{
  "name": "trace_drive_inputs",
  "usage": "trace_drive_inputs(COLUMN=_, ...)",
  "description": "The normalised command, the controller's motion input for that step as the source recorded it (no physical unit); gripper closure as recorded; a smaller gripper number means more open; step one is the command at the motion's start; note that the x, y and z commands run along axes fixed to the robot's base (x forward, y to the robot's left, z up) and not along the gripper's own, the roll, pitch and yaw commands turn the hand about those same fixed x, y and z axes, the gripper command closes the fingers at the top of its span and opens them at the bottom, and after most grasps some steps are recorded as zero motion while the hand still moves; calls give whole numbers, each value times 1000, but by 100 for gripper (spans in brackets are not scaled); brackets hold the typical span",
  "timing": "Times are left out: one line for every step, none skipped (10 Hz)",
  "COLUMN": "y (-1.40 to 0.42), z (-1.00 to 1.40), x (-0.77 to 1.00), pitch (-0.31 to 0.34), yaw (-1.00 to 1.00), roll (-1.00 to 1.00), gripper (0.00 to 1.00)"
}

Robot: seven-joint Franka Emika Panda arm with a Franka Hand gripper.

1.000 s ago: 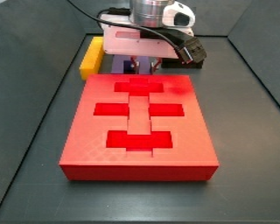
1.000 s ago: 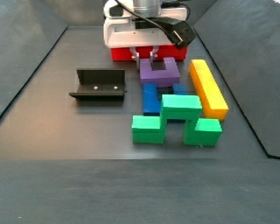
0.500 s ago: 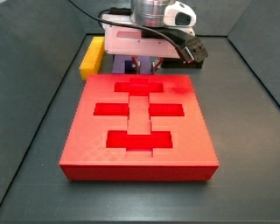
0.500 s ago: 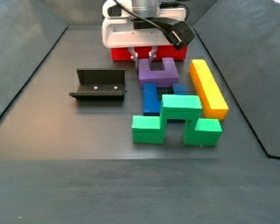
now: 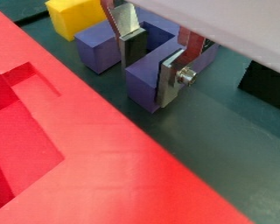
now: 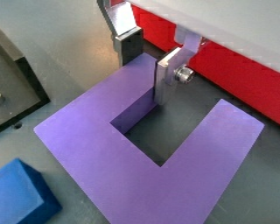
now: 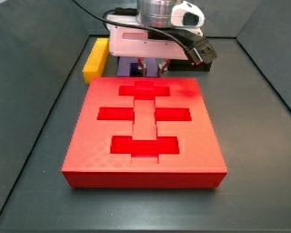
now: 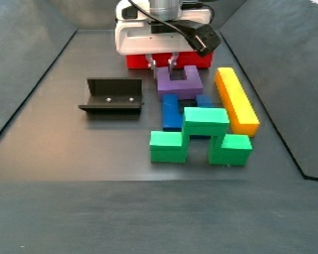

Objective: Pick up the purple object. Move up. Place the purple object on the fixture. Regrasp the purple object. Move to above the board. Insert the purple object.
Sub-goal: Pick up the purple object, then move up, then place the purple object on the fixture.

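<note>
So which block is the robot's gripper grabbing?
The purple U-shaped block. The gripper is down on it, silver fingers on either side of one prong. The yellow bar, blue block and green blocks sit untouched.

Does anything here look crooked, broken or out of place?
Nothing stands out. The gripper sits low over the purple block, fingers straddling one prong. The red board, black fixture and other blocks lie flat and intact.
</note>
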Motion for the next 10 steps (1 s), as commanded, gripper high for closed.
trace_drive_inputs(y=0, z=0, x=0, pitch=0, yaw=0, roll=0, gripper=100)
trace_drive_inputs(y=0, z=0, x=0, pitch=0, yaw=0, roll=0, gripper=100)
trace_drive_inputs(y=0, z=0, x=0, pitch=0, yaw=0, roll=0, gripper=100)
trace_drive_inputs(y=0, z=833, x=0, pitch=0, yaw=0, roll=0, gripper=100)
trace_drive_inputs(y=46, z=753, x=25, pitch=19, yaw=-46, roll=2, gripper=100)
trace_drive_inputs(y=33, z=521, x=6, pitch=62, yaw=-49, roll=-15, gripper=100)
trace_drive_inputs(y=12, z=188, x=39, pitch=53, yaw=-26, roll=-49, gripper=100)
trace_drive_inputs(y=0, z=0, x=-57, pitch=0, yaw=0, roll=0, gripper=100)
trace_drive_inputs(y=0, z=0, x=-40, pitch=0, yaw=0, roll=0, gripper=100)
trace_drive_inputs(y=0, z=0, x=-46, pitch=0, yaw=0, roll=0, gripper=100)
